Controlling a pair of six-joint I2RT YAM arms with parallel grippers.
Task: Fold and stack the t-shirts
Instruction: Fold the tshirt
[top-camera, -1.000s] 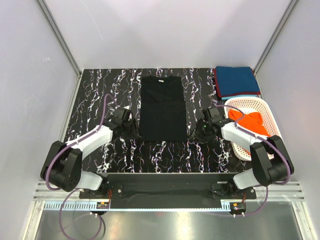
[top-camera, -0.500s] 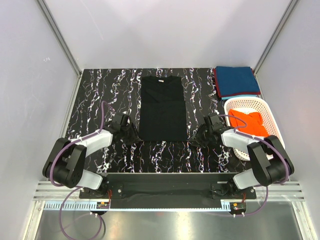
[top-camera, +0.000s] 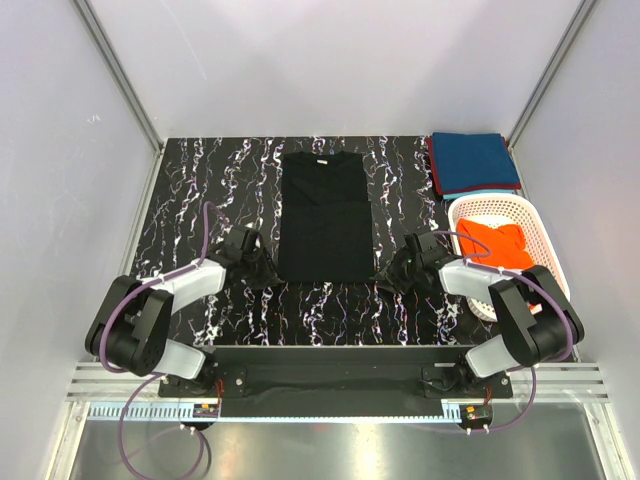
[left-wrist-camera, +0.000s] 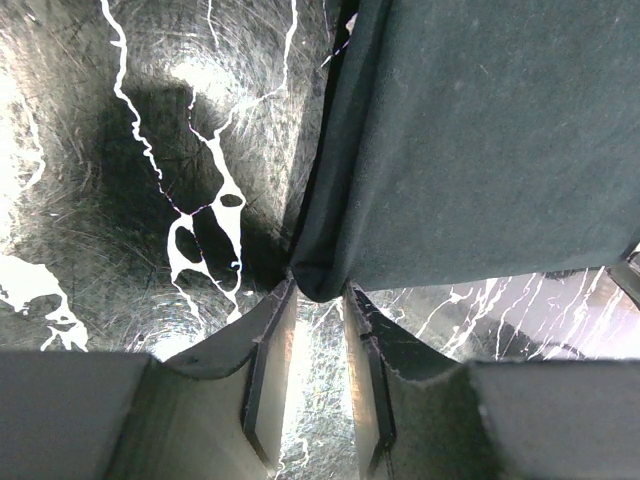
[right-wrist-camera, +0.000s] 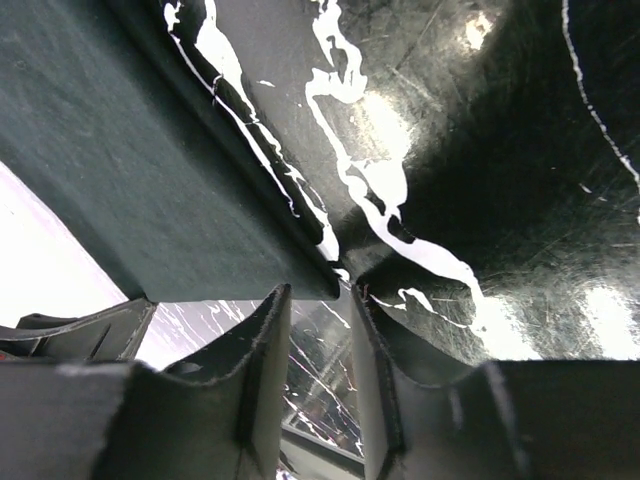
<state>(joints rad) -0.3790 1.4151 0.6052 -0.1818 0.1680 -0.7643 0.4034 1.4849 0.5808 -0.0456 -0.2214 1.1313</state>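
The teal-blue t-shirt (top-camera: 473, 162) lies folded at the far right, the orange t-shirt (top-camera: 497, 245) sits unfolded in the basket (top-camera: 533, 218), and the black t-shirt (top-camera: 323, 215) lies flat at centre, partly folded, with the left gripper (left-wrist-camera: 318, 300) and right gripper (right-wrist-camera: 320, 300) slightly open, empty, at its near hem corners.

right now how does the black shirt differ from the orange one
The black t-shirt lies flat on the table; the orange t-shirt sits in the white basket. The black t-shirt is a neat long rectangle; the orange t-shirt is a crumpled heap. The left claw and right claw sit at the black t-shirt's near corners, neither at the orange t-shirt. Both are plain, single-coloured fabric.
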